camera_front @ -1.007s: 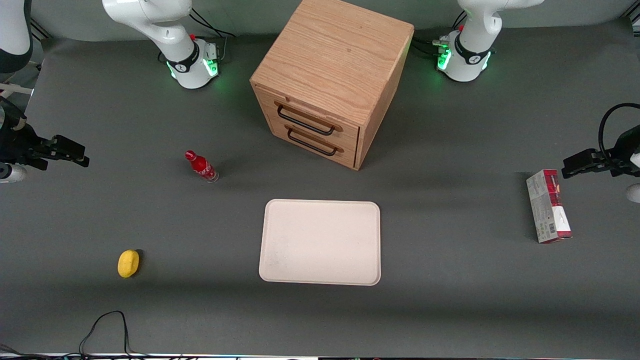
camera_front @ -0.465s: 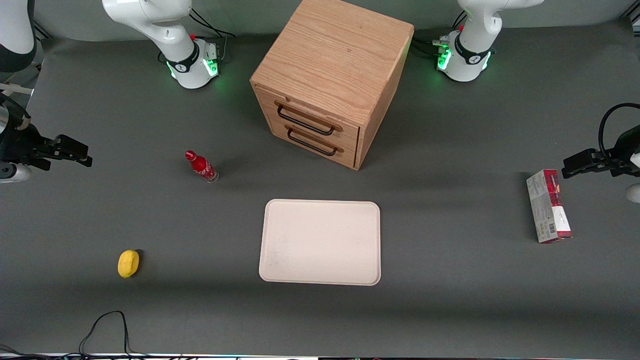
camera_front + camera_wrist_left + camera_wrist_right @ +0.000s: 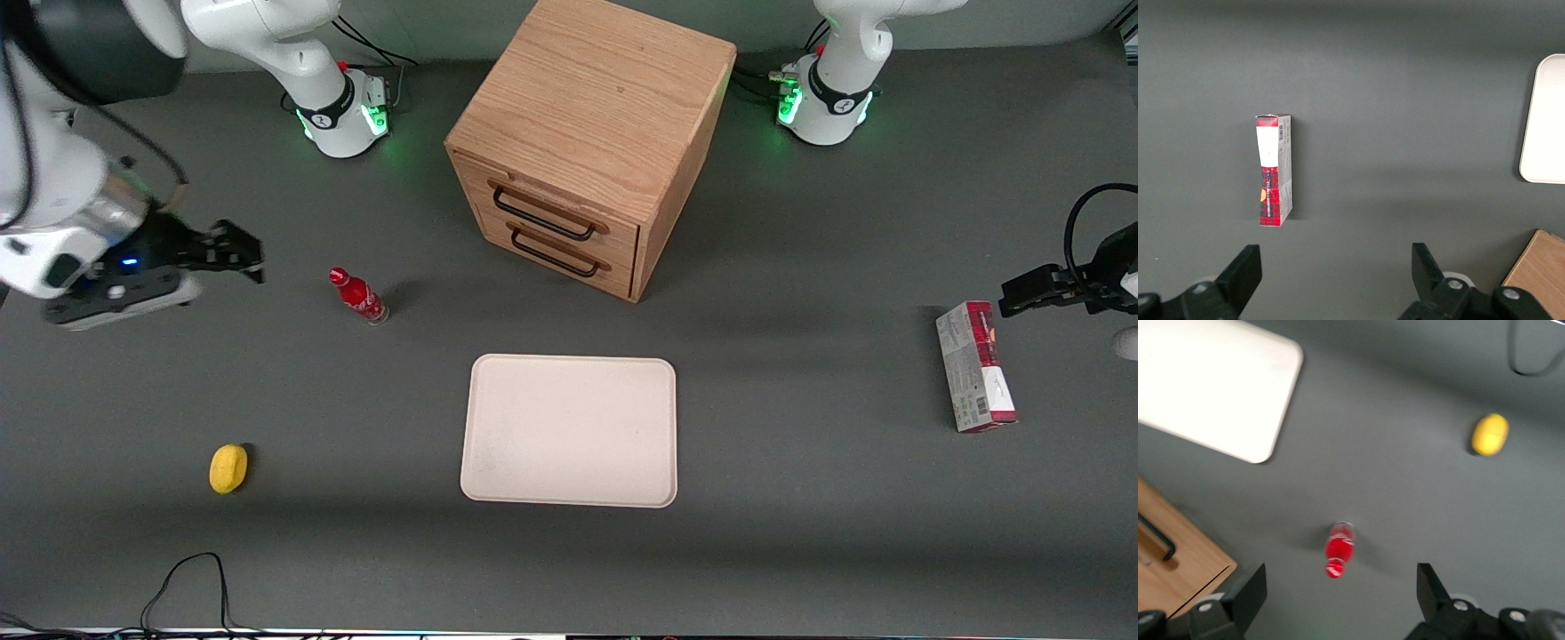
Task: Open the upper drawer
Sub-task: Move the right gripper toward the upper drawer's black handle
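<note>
Since previous frame, gripper (image 3: 238,252) advanced from working arm's table end toward cabinet (image 3: 591,133), fingers spread, empty. Red bottle (image 3: 358,297) at its 4 o'clock. Upper drawer (image 3: 551,212) closed, handle ungrasped; approach under way.

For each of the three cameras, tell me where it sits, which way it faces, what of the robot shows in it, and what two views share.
Front view: high before the table, looking down on the oak cabinet, its upper drawer shut, the white tray; both arm bases and the right gripper, open, above the table beside the red bottle.
Right wrist view: on the working arm, facing down at the red bottle, lemon, tray and cabinet corner; its own fingers show.
Left wrist view: on the parked arm, facing down at the red carton.
Shared: tray and cabinet appear in all three.
</note>
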{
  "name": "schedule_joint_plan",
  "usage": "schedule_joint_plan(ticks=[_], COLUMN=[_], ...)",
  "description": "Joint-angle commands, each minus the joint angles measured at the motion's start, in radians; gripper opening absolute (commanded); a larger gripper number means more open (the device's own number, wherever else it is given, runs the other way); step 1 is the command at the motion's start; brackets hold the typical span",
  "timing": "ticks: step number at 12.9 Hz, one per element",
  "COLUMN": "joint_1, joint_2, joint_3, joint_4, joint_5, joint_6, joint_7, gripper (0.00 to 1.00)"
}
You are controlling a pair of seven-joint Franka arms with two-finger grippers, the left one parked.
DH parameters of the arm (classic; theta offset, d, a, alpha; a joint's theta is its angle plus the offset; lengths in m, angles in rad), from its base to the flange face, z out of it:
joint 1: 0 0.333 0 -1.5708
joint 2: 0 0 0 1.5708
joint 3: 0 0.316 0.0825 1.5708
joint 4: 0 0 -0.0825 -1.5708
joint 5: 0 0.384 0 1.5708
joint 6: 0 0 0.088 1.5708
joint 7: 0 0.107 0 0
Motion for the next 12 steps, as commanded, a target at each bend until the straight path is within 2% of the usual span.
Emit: schedule_joint_plan(ticks=[1, 5, 7, 12], joint_1=[0.124, 0.292, 0.349, 0.455], joint_2=[0.036, 0.111, 0.122, 0.152], joint_3=[-0.013, -0.011, -0.008, -0.007], joint_4=[0.044, 0.115, 0.116, 0.119], joint_5=[0.020, 0.022, 0.045, 0.051], joint_6=[-0.005, -0.007, -0.002, 0.013], joint_7=[-0.007, -0.009, -0.010, -0.022], gripper=[1.00, 1.00, 1.00, 1.00])
